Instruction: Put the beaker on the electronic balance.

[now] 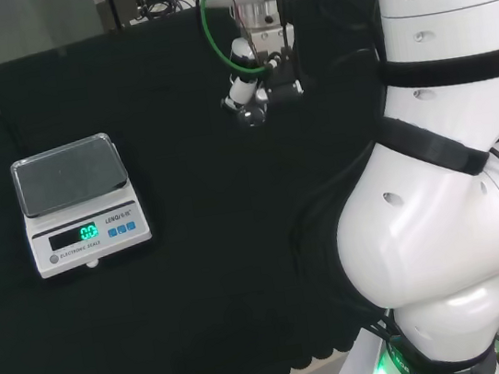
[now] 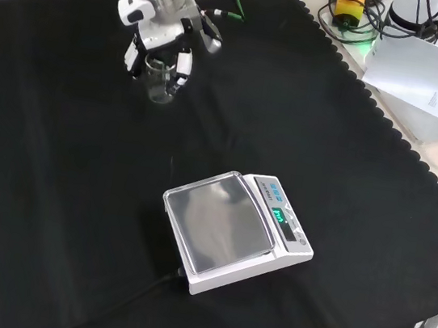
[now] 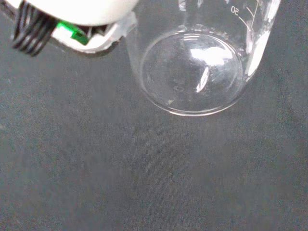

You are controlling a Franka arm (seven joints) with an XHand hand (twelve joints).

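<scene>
Beaker (image 2: 162,79): clear glass, empty, upper left of the front view, fingers of the hand (image 2: 157,35) curled around it; lifted or not, cannot tell. Electronic balance (image 2: 235,232): lower centre, pan bare, well apart. Transfer and placing remain.

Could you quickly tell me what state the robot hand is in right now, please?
Robot hand: fingers curled around the clear beaker, lifted off the black cloth or not, cannot tell; away from the electronic balance.
</scene>
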